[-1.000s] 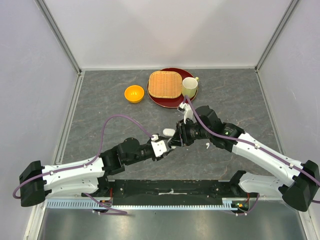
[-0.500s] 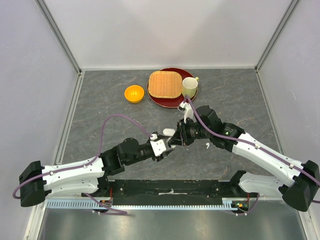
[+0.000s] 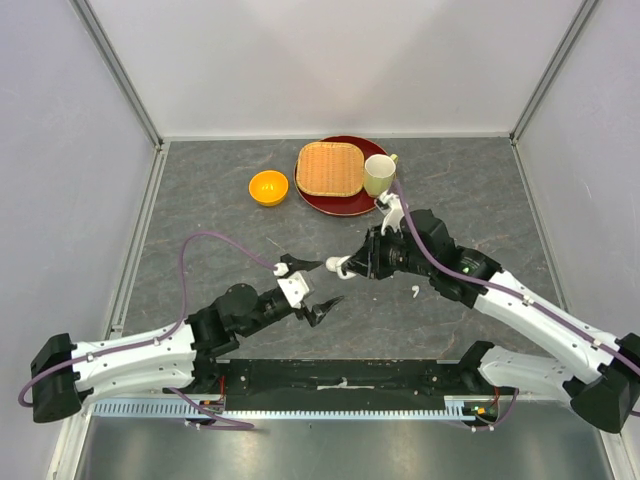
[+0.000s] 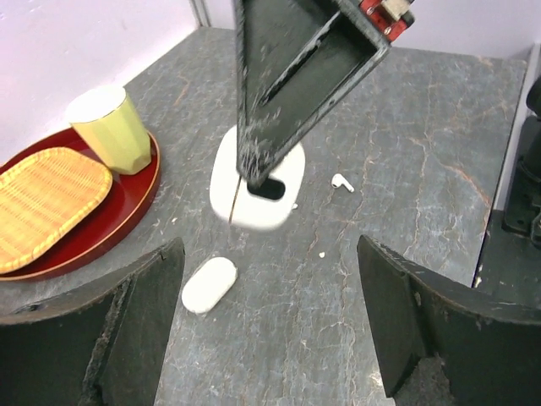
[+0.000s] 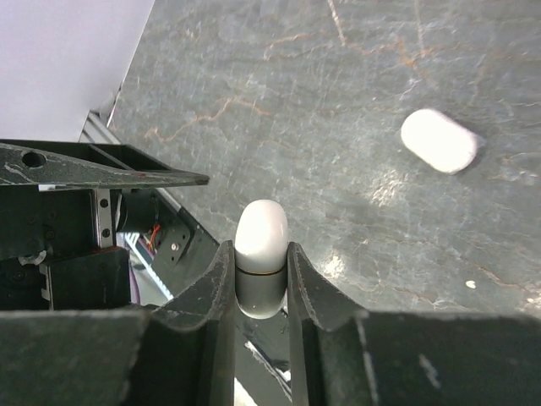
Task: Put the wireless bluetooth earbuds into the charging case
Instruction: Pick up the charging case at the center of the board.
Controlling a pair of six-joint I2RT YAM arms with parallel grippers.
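**Figure. Case presented between two arms, overhead and wrist views.**

The right gripper (image 5: 260, 254) pinches the charging case (image 5: 261, 233) across its narrow sides, with a finger pressed to each flank. The case is held off the table (image 3: 200, 210), near the centre of the overhead frame. The left gripper (image 3: 331, 282) is spread wide and holds nothing. Its fingertips bracket the space just left of the case without touching it.

In the left wrist view a dark recess shows on the case's face. Whether the lid is open cannot be told.

One earbud (image 4: 341, 181) lies on the table, right of the held case in the left wrist view. In the overhead view it sits below and right of the right gripper, apart from both tools. A second white capsule (image 4: 209, 284) rests on the table at lower left of that wrist frame, beside the red tray (image 4: 127, 203) carrying a cup (image 4: 110, 127).

Handling, as judged: the earbud is probably very light, rigid and glossy, so it may skid or flick out of a pinch. The best hold is likely across the bulbous body, leaving the stem free to enter its socket. The case's smooth rounded shell may also slip if pushed.
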